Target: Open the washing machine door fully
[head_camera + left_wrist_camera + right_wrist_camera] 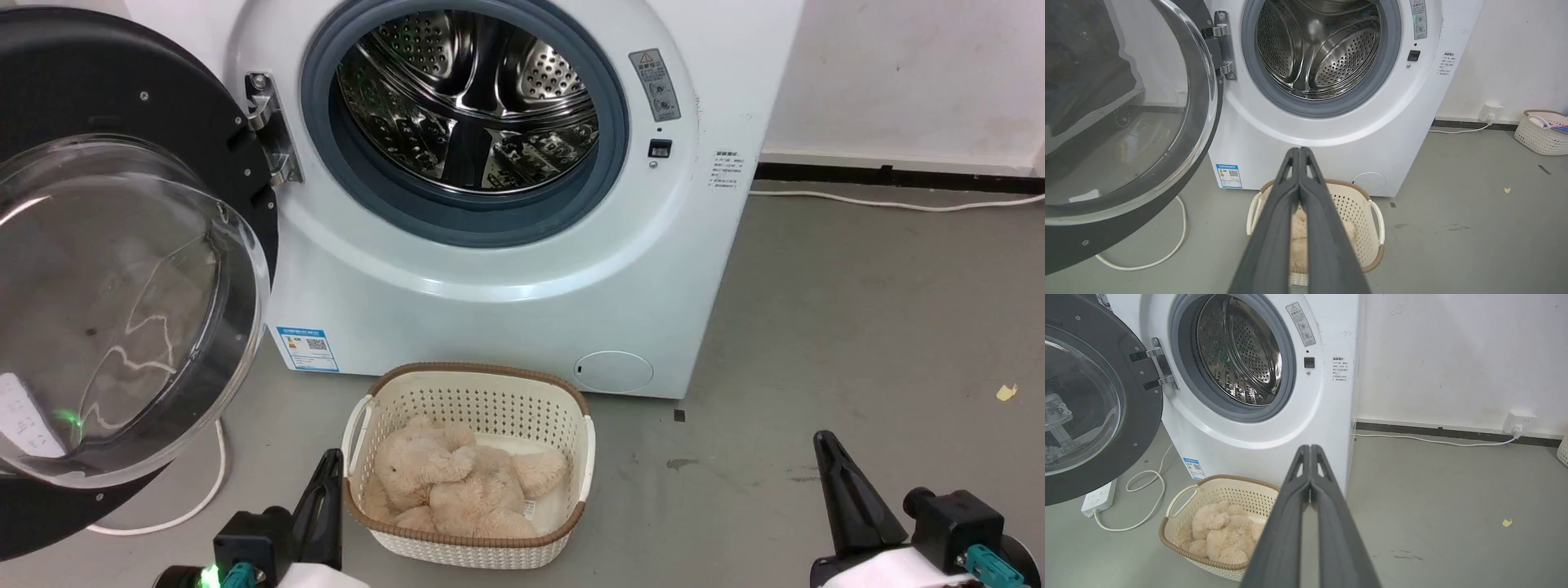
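Note:
The washing machine door [122, 269], a glossy black ring around a bulging clear glass bowl, stands swung wide out to the left on its metal hinge [269, 131]. The same door [1122, 122] shows at the left of the left wrist view, and the door [1090, 404] at the left of the right wrist view. The steel drum [469, 102] lies exposed inside its grey rubber ring. My left gripper [329, 457] is shut and empty, low at the left beside the basket. My right gripper [820, 441] is shut and empty at the lower right, well away from the door.
A cream basket [473, 384] with a beige plush toy [457, 486] sits on the grey floor before the white machine [506, 318]. A white cable [204, 490] loops under the door, and a power strip [1098, 496] lies there. Another basket [1541, 132] stands by the far wall.

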Robot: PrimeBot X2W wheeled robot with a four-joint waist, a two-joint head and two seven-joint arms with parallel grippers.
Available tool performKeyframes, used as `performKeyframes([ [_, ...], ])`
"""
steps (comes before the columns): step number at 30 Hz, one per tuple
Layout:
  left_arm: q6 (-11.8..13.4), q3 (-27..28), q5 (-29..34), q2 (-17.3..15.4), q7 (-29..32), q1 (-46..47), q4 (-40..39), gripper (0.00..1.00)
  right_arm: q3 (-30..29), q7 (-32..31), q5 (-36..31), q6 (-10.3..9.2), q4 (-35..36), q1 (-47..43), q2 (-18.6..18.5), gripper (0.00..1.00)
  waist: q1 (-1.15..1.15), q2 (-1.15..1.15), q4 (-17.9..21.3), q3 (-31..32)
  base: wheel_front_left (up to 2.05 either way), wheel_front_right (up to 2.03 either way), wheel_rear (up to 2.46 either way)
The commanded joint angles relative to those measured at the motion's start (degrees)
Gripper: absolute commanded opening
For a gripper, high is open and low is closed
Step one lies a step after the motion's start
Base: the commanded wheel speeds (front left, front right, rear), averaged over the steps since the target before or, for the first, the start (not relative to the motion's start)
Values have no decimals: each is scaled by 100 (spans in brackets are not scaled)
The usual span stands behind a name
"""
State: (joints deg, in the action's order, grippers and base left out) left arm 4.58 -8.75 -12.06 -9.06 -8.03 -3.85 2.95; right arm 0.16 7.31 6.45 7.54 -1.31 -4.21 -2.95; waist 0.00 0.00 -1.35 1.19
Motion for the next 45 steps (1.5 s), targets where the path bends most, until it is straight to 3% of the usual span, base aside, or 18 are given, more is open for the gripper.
performKeyframes([
  [1,-28,38,84,45,40,85,-35,0,-7,-23,-57,-2,30,80,3,0,0,0,2,-2,0,0,0],
  [45,-300,568,795,408,523,275,-200,0,-13,-472,-430,-4,94,296,6,0,0,0,87,-76,0,0,0],
])
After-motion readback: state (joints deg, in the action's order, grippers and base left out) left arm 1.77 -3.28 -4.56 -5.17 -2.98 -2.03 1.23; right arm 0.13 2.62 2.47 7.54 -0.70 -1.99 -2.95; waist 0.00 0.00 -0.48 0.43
